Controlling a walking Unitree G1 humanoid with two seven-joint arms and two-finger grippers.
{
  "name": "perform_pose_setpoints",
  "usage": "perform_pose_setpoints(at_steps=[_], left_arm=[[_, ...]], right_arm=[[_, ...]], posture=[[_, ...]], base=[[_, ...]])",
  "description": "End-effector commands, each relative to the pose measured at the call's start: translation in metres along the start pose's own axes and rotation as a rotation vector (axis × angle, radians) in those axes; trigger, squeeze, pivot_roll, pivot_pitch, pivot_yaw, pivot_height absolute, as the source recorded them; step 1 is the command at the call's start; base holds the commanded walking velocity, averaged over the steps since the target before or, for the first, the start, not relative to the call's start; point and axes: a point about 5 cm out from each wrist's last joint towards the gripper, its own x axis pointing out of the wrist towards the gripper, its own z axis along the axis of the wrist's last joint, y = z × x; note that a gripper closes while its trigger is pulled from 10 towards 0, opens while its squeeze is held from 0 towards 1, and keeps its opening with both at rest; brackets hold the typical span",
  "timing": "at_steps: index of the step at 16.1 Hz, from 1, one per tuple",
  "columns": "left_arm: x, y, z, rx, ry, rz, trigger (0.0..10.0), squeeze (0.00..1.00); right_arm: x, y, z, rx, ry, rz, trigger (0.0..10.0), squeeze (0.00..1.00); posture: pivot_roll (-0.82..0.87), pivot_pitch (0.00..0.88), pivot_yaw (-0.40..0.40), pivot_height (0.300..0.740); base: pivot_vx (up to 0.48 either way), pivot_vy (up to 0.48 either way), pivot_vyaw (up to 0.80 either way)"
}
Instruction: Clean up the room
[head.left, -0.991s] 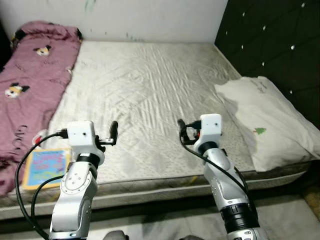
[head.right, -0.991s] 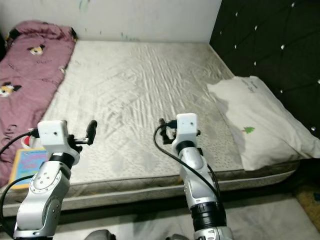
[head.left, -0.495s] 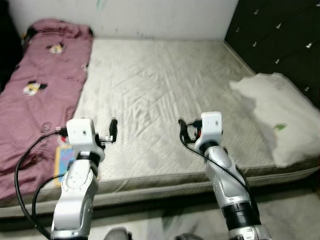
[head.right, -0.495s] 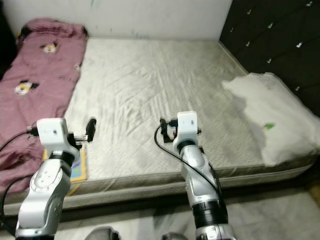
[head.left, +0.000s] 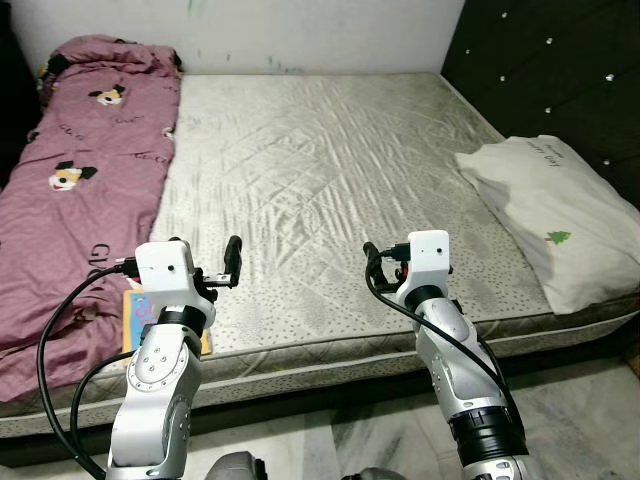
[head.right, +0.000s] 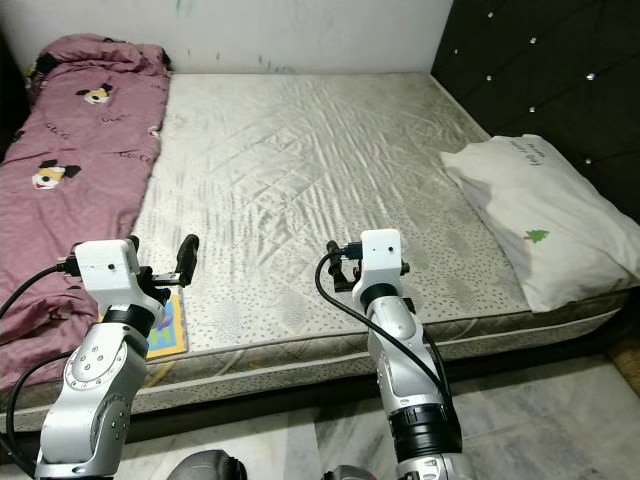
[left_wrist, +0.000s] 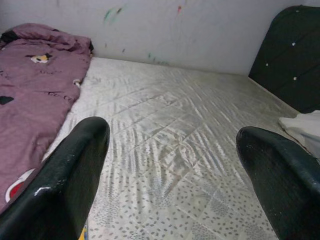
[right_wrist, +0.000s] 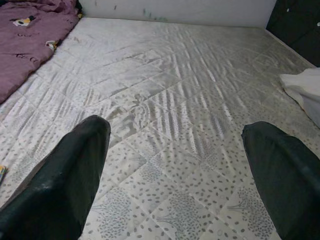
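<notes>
I stood at the side of the bed (head.left: 320, 180), both arms raised over its near edge. My left tool (left_wrist: 170, 165) was open and held nothing, and my right tool (right_wrist: 175, 165) was likewise spread wide and empty. A purple blanket (head.left: 80, 170) lay along the left side, a white pillow (head.left: 555, 215) on the right by the dark headboard (head.left: 560, 70), and a colourful book (head.right: 165, 330) lay beside the blanket's near end.

Even, fairly bright indoor light falls from above, giving a soft sheen on the mattress (head.left: 320, 180) folds ahead of the fingers. Head views are sharp, free of motion blur. In the wrist views the near black fingers (left_wrist: 65, 185) are soft and dark, the quilting between them crisp.
</notes>
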Motion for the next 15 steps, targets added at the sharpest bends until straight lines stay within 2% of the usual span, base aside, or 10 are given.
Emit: perform_pose_setpoints(at_steps=[1, 6, 15], left_arm=[[-0.0002, -0.0009, 0.0043, -0.005, -0.019, -0.001, 10.0, 0.00], [-0.0004, -0.0010, 0.0049, -0.007, -0.023, -0.011, 10.0, 0.00], [-0.0001, -0.0018, 0.0045, -0.007, -0.024, -0.012, 10.0, 0.00]], right_arm=[[0.0005, -0.0037, 0.0043, -0.003, -0.016, -0.013, 10.0, 0.00], [0.0008, -0.0033, 0.0045, -0.004, -0.016, -0.012, 10.0, 0.00], [0.0018, -0.0021, 0.0048, -0.007, -0.013, 0.000, 10.0, 0.00]], posture=[[0.11, 0.000, -0.054, 0.740], [0.11, 0.000, -0.053, 0.740], [0.11, 0.000, -0.058, 0.740]], base=[[0.000, 0.000, 0.00], [0.000, 0.000, 0.00], [0.269, 0.000, 0.00]])
